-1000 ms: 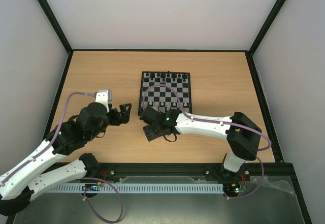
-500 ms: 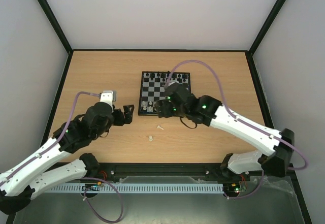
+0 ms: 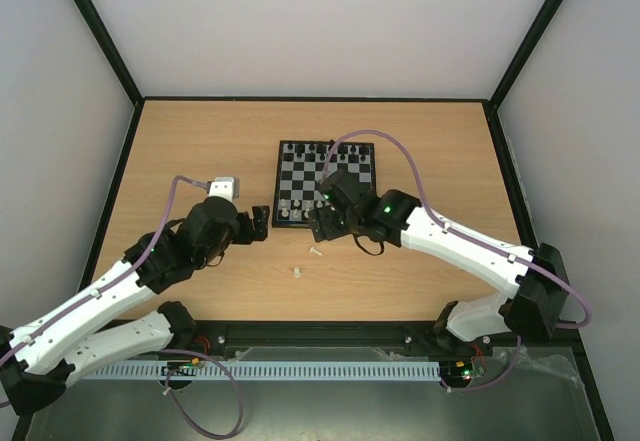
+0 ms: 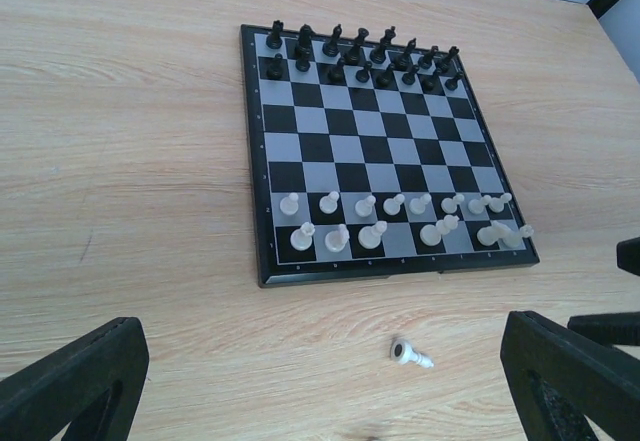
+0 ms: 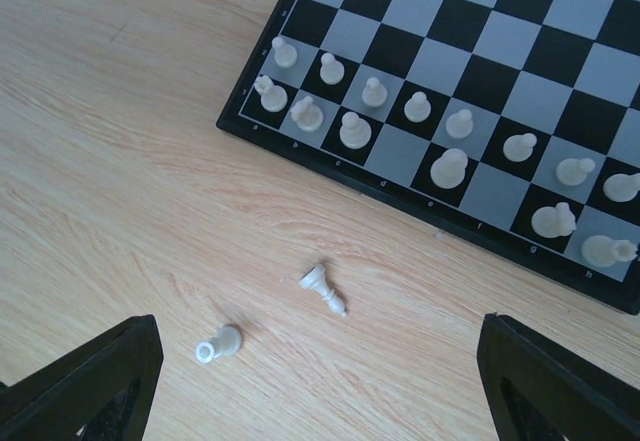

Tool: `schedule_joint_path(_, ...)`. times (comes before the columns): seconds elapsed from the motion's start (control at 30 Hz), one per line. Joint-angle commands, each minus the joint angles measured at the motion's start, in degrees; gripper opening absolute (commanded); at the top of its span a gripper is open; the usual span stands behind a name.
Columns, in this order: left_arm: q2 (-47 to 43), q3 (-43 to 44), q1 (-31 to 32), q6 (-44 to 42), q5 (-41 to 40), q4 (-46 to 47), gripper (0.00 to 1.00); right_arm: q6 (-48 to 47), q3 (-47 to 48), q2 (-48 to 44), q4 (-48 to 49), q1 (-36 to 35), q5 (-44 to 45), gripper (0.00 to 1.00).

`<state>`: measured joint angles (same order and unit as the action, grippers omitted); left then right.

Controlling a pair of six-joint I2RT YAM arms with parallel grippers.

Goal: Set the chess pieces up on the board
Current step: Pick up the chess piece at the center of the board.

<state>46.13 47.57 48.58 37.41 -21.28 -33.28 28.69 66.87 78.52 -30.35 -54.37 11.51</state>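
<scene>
While both grippers hang open and empty, two white pieces lie off the board (image 3: pixel 300 176).

The board sits mid-table (image 3: pixel 200 151), with black pieces (image 4: pixel 360 56) in its two far rows and white chess pieces (image 4: pixel 372 233) in its two near rows, where two squares of the nearest row are bare. The two loose white pieces (image 5: pixel 323 289) lie on their sides on the wood, near the board's near edge. The left gripper (image 3: pixel 252 223) is beside the near-left corner, its fingers far apart. The right gripper (image 5: pixel 325 391) is above the near edge, its fingers also apart, touching nothing.
</scene>
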Motion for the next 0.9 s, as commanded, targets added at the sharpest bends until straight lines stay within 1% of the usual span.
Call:
schedule_joint_path(0.0,0.53,0.23,-0.68,-0.83,0.18,0.98,0.99,-0.89,-1.91,0.78,0.87,0.21,-3.28,0.87)
schedule_joint_path(0.13,0.18,0.2,-0.87,-0.36,1.32,0.74,0.99,0.19,-3.99,1.15,1.31,0.15,-7.43,0.85)
schedule_joint_path(0.27,-1.11,0.12,-0.86,0.6,3.22,0.28,0.99,1.28,-6.38,-0.52,1.34,-0.06,-10.41,0.84)
schedule_joint_path(0.57,-6.24,-3.46,-0.9,2.93,6.43,-0.11,0.99,4.32,-10.49,-5.61,0.2,-2.19,-9.95,0.83)
schedule_joint_path(0.87,-10.07,-2.73,-0.92,3.57,6.48,-1.46,0.99,6.64,-9.14,-10.6,-2.44,-3.57,-5.44,0.83)
